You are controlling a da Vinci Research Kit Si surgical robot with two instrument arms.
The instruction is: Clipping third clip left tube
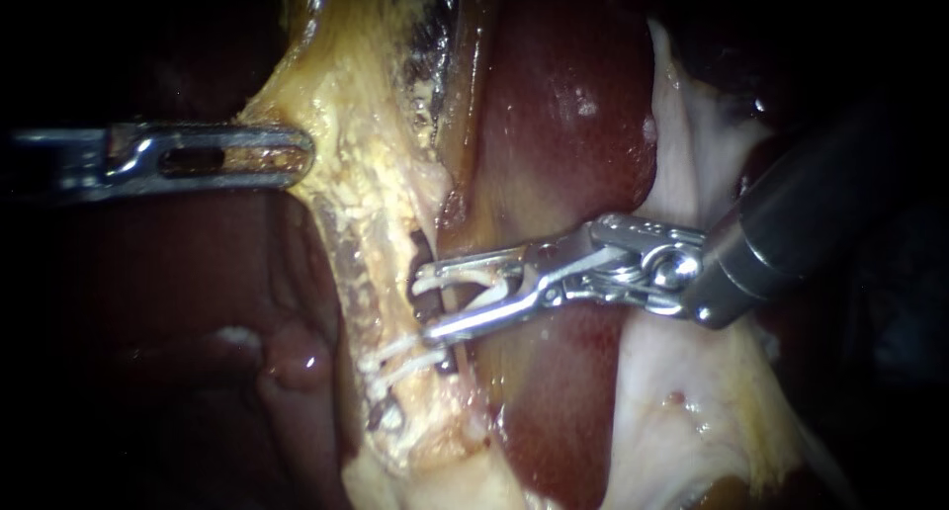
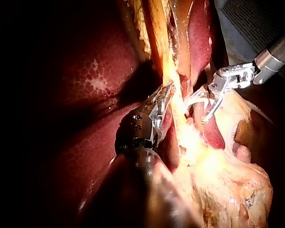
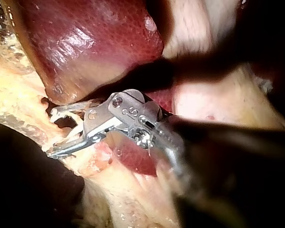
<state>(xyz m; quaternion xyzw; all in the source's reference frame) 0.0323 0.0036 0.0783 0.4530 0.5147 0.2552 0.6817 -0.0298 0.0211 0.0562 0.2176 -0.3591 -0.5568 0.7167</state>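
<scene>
The left instrument (image 1: 304, 155) comes in from the left, its jaws closed on the left edge of a tissue band (image 1: 366, 184) that runs from top to bottom through the middle. The tube (image 1: 422, 248) lies along the right side of this band, with the liver (image 1: 563, 125) just to its right and behind. The right instrument (image 1: 428, 302) reaches in from the right across the liver. Its jaws stand apart, one above and one below, with their tips at the tube's right edge. A clip (image 1: 489, 291) sits inside these jaws, touching both. Below the jaws, two clips (image 1: 400, 364) cross the tube, one just under the other. The two instruments are well apart.
</scene>
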